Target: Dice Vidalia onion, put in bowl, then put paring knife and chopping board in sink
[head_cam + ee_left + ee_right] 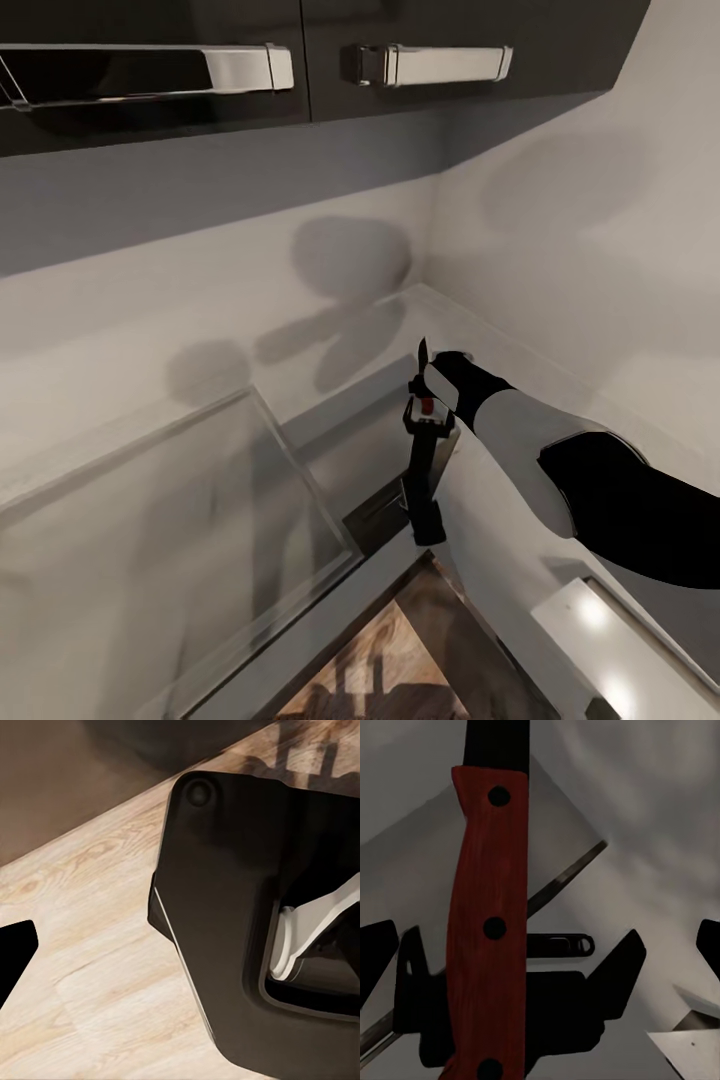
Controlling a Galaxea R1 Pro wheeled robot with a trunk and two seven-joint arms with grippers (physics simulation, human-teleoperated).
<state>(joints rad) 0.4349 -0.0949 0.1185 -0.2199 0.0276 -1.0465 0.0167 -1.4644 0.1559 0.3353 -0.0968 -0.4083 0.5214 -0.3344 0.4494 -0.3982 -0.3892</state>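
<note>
The paring knife (pixel 423 352) is at my right gripper (pixel 432 392), blade tip pointing up, above the back of the grey countertop (pixel 340 400) near the wall corner. In the right wrist view its reddish riveted handle (pixel 487 930) runs up and down close to the camera. The right gripper (pixel 540 952) has its black fingertips (pixel 376 952) at the picture's two edges, wide apart and clear of the handle. Just below the gripper stands the sink's tap (pixel 422 480), dark here. The grey steel sink (pixel 300 470) spreads to its left. My left gripper (pixel 180 960) hangs low over the floor, one fingertip (pixel 15 956) at the edge.
Dark upper cabinets with chrome handles (pixel 440 65) hang overhead, and two walls meet in a corner (pixel 435 230) behind the gripper. Wooden floor (pixel 400 660) shows past the counter's front edge. My own black base (pixel 247 907) sits next to the left gripper. A white ledge (pixel 600 640) lies under the right arm.
</note>
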